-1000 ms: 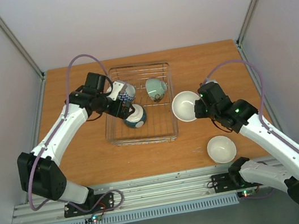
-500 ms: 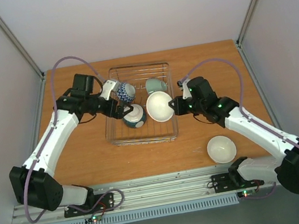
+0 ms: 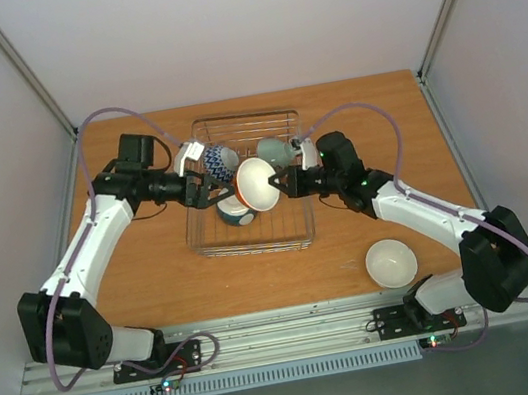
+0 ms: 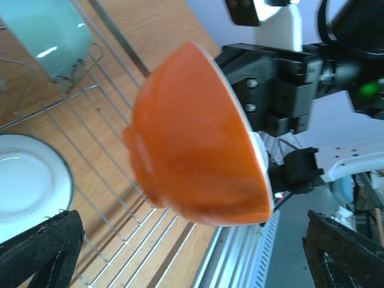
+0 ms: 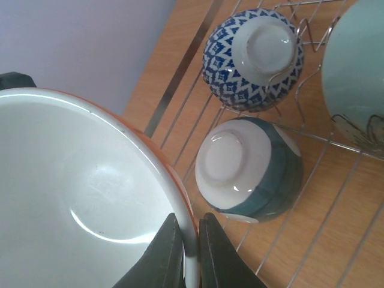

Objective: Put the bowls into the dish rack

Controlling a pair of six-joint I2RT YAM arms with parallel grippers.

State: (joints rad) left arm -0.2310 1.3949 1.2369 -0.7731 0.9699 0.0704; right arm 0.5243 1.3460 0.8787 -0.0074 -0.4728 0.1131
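The right pincer (image 5: 187, 241) clenched on the rim of the orange bowl (image 4: 192, 138), this bowl tilted above the dish rack (image 3: 251, 243), left pincer (image 4: 192, 255) released, patterned bowl (image 5: 252, 57), dark blue bowl (image 5: 249, 171) and mint bowl (image 5: 360, 72) inside the rack, pale bowl (image 3: 392, 262) on the worktop (image 3: 154, 267)

Bright, even overhead light fills the top view, sharp throughout, with only soft, faint shadows on the table (image 3: 156, 276). The left wrist view is softer: the orange bowl (image 4: 198, 144), close to the lens, is slightly blurred with a dull sheen, and the mint bowl (image 4: 51, 33) carries small white glints. In the right wrist view a curved highlight crosses the orange bowl's white inside, its nearest rim out of focus.
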